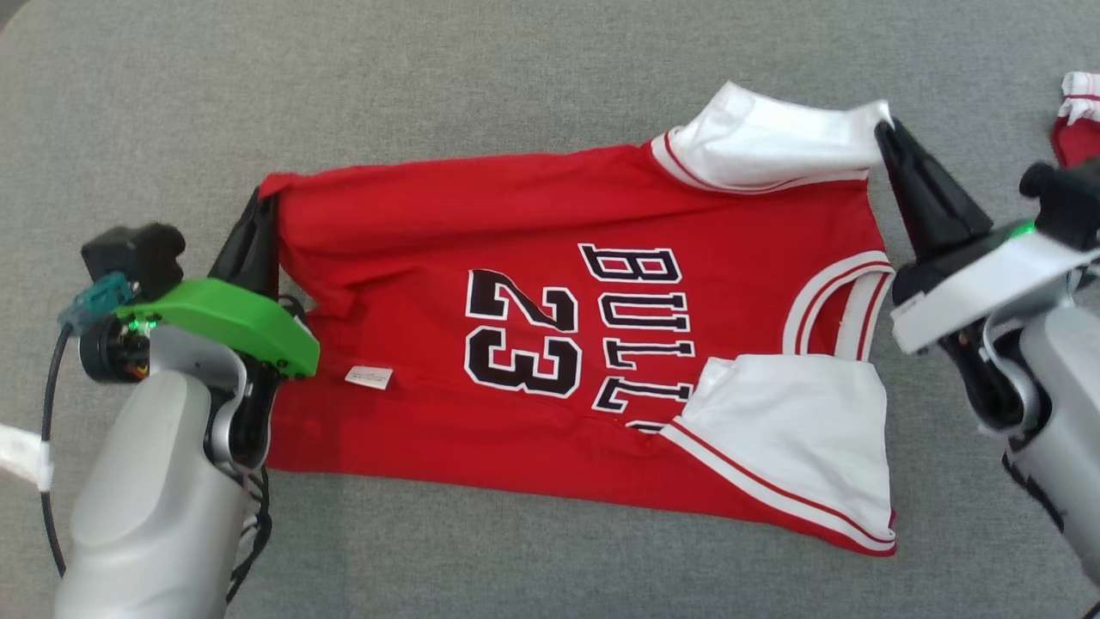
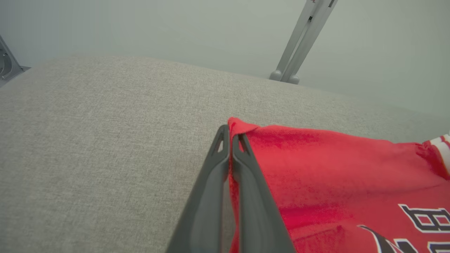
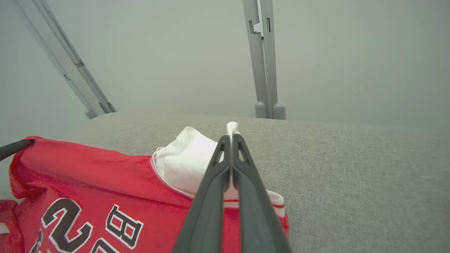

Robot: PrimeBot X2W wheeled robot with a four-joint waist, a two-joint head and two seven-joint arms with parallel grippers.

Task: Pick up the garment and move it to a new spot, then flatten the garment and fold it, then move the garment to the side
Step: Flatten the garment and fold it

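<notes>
A red basketball jersey (image 1: 481, 215) with white sleeves, "BULLS" and "23" lies spread sideways on the grey cloth surface (image 1: 430, 77). My left gripper (image 1: 262, 199) is shut on the jersey's far hem corner at the left; the left wrist view shows the red cloth (image 2: 316, 158) pinched between the fingers (image 2: 242, 165). My right gripper (image 1: 885, 133) is shut on the tip of the far white sleeve (image 1: 756, 137); the right wrist view shows white cloth (image 3: 186, 154) poking out past its fingers (image 3: 246, 168). The near sleeve (image 1: 799, 430) lies flat.
Another red and white piece of cloth (image 1: 1078, 116) lies at the right edge of the head view. Grey frame posts (image 3: 263, 56) stand beyond the surface's far edge. Bare grey cloth stretches above and below the jersey.
</notes>
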